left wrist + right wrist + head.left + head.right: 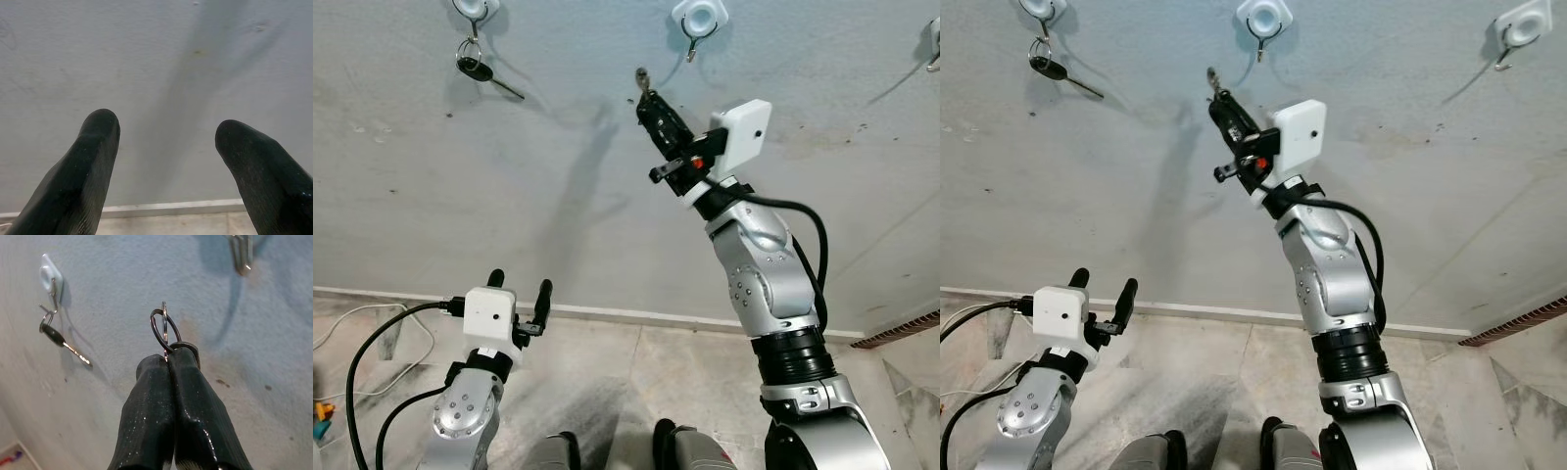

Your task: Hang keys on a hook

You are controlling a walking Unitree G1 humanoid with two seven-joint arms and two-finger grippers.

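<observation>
My right gripper is raised against the grey wall, shut on a key ring that sticks out past its fingertips. The ring sits just below and left of the middle white hook, apart from it. That hook's metal tip appears near the wrist view's upper edge. A black-headed key hangs from the left hook. My left gripper is low near the skirting, open and holding nothing.
A third hook is fixed to the wall at the far right. A white skirting strip runs along the wall's base above a tiled floor. Cables trail on the floor at the left.
</observation>
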